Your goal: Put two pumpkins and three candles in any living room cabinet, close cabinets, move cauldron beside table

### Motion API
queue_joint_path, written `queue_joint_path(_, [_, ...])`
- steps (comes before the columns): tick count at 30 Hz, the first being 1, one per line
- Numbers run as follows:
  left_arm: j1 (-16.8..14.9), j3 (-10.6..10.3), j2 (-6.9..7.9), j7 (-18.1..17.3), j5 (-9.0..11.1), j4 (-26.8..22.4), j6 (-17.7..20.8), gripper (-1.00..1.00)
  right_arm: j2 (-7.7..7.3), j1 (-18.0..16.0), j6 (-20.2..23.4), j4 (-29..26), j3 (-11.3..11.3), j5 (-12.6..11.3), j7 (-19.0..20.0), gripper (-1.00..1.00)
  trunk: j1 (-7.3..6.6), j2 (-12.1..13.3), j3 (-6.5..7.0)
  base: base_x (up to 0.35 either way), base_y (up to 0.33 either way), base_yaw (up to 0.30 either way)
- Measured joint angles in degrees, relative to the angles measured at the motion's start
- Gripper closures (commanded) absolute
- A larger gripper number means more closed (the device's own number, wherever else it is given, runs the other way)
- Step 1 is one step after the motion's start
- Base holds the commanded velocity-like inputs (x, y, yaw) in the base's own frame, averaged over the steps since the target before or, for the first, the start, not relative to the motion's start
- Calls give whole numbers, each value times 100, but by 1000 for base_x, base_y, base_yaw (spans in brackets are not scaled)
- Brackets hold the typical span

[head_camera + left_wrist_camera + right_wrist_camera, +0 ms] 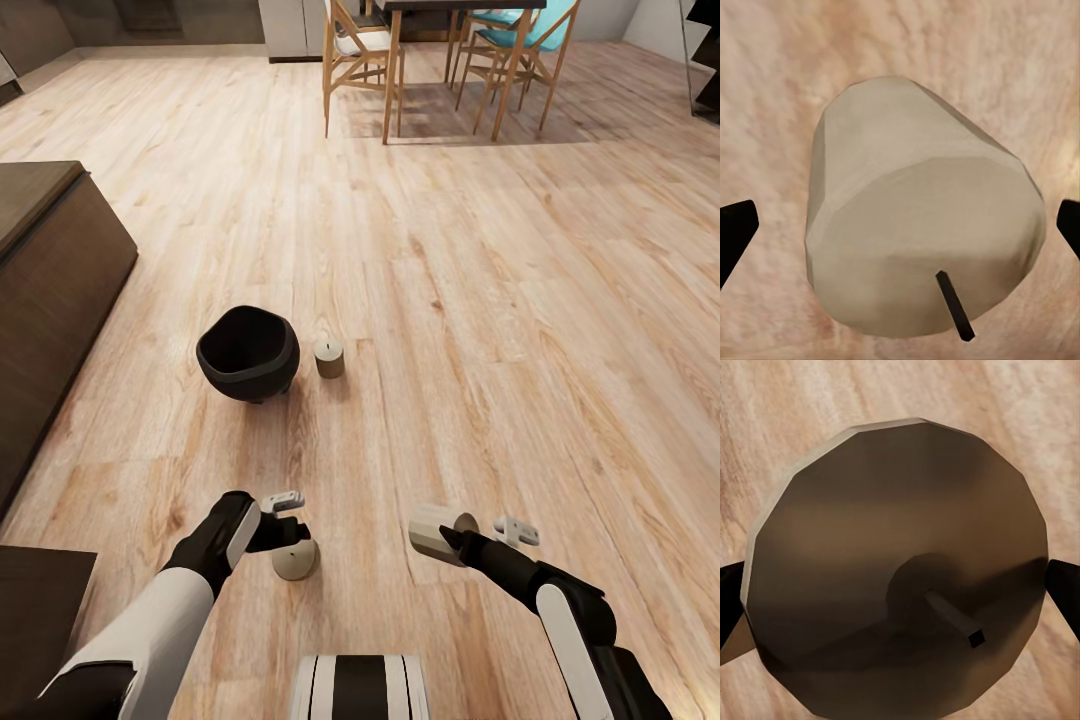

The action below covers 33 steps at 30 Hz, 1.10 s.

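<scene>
Your left gripper (290,520) hangs spread around a floor candle (295,560); your right gripper (485,530) clamps another candle (440,533).

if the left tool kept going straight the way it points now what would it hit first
Most likely the candle standing on the floor right under the left tool. In the left wrist view its wick end sits between the open fingertips, dead ahead. How much gap remains is unclear.
</scene>
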Motion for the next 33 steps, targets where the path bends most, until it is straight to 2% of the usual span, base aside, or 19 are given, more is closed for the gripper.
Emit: queue_joint_path(33, [-9, 0, -28, -122, -3, 4, 49, -100, 0, 3, -1, -2, -2, -3, 2, 100, 0, 0, 0, 0, 0, 0])
